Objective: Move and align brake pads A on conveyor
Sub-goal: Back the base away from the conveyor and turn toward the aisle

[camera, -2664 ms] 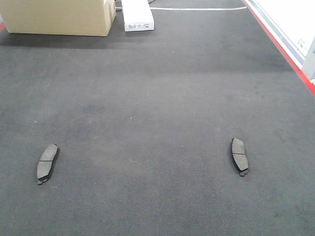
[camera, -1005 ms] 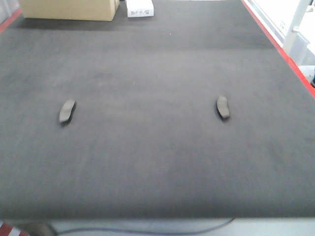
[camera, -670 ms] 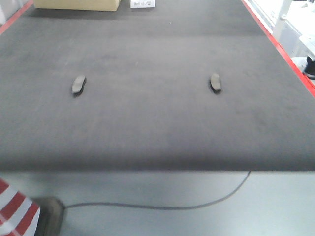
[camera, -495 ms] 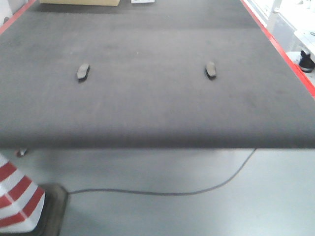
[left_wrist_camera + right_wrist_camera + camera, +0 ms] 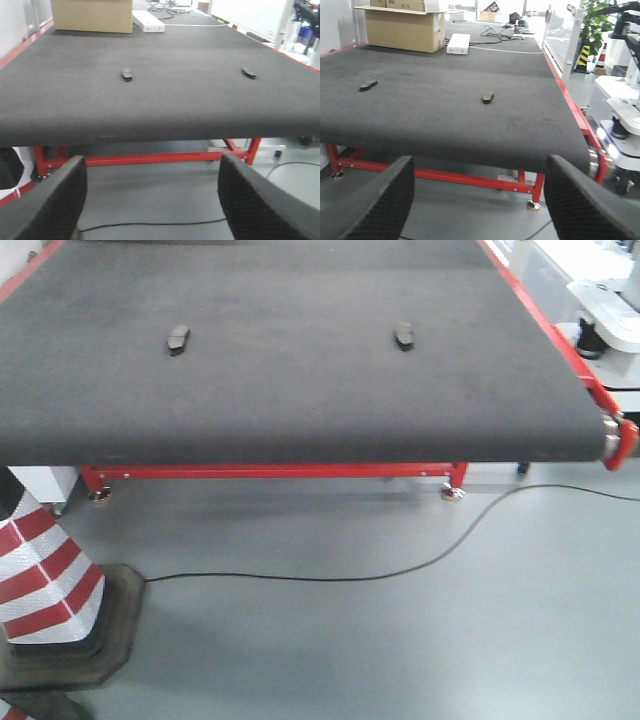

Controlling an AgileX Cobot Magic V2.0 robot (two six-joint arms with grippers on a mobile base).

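Two dark grey brake pads lie far apart on the conveyor (image 5: pixel 300 390), a left pad (image 5: pixel 178 338) and a right pad (image 5: pixel 403 336). The left wrist view shows them as one pad (image 5: pixel 127 74) left of centre and one on the right. In the right wrist view they sit at the left (image 5: pixel 368 85) and centre (image 5: pixel 488 97). My left gripper (image 5: pixel 150 200) hangs open over the floor, short of the belt's front edge. My right gripper (image 5: pixel 480 200) is open too, also off the belt. Neither holds anything.
A cardboard box (image 5: pixel 92 15) and a white box (image 5: pixel 148 22) stand at the belt's far end. Under the belt runs a red frame (image 5: pixel 270 471). A red-and-white cone (image 5: pixel 45 580) stands at the left on the floor, and a black cable (image 5: pixel 350 575) trails across it. A white machine (image 5: pixel 620 115) is on the right.
The front view has backed away from the conveyor: both pads shrank toward the top, and the belt's front edge, red frame, floor, cable and cone came into view. The pads kept their places.
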